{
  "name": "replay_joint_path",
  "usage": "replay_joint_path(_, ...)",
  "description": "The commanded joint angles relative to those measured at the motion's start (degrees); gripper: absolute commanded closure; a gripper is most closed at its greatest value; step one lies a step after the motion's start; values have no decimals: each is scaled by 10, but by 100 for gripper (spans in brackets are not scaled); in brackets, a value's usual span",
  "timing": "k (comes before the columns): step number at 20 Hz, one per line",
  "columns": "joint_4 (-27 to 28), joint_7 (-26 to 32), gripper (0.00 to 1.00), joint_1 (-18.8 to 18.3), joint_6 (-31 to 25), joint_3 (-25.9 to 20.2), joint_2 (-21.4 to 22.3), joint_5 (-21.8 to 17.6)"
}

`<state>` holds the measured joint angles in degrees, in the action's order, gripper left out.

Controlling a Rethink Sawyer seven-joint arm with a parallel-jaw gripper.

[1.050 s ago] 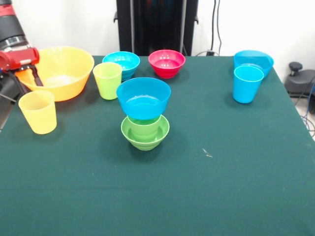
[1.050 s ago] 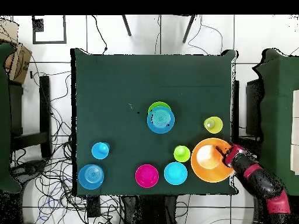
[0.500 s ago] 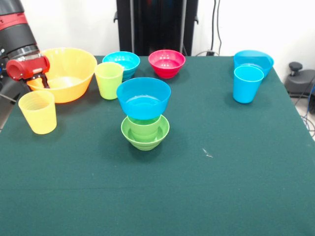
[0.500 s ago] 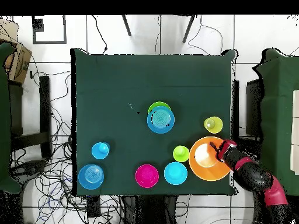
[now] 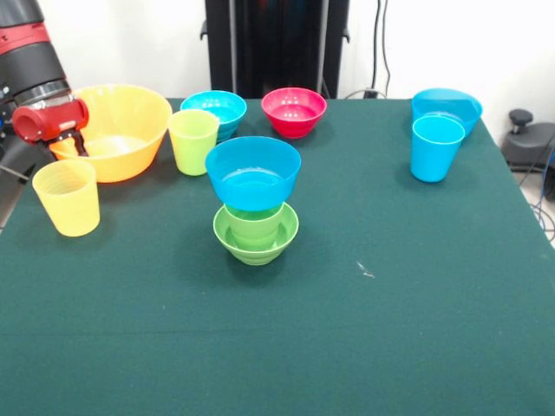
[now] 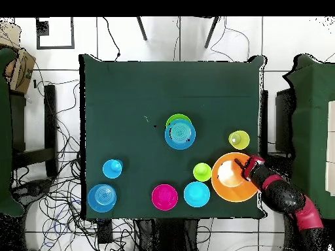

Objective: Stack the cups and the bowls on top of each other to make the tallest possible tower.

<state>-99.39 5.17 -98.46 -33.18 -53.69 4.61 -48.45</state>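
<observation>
The gripper (image 5: 68, 143), its grip open, sits at the orange bowl's (image 5: 130, 113) rim, probably about to grasp it, while the tower (image 5: 254, 208) stands well apart, awaiting another piece.

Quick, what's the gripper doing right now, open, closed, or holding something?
Gripper: at the rim of the large yellow-orange bowl; open.

Smooth, glossy plastic throughout the tower (image 5: 255, 204): blue bowl (image 5: 253, 172), green cup (image 5: 253, 224), green bowl (image 5: 256, 238). Same slick plastic on the big yellow-orange bowl (image 5: 130, 117), slightly translucent. Faint ribbing inside the pale yellow cup (image 5: 68, 197). Matt dark green cloth over the table (image 5: 347, 303), flat and unshiny.
</observation>
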Motion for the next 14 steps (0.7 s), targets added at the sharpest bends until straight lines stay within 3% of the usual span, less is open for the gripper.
replay_joint_path(1,16,-81,100,64,37,92,-41,-41)
replay_joint_path(6,-18,-159,100,62,108,111,-50,-37)
replay_joint_path(9,-45,-257,100,85,157,146,-18,-18)
replay_joint_path(12,-76,-350,100,129,209,197,43,-3)
replay_joint_path(14,-88,-367,100,144,222,216,61,17)
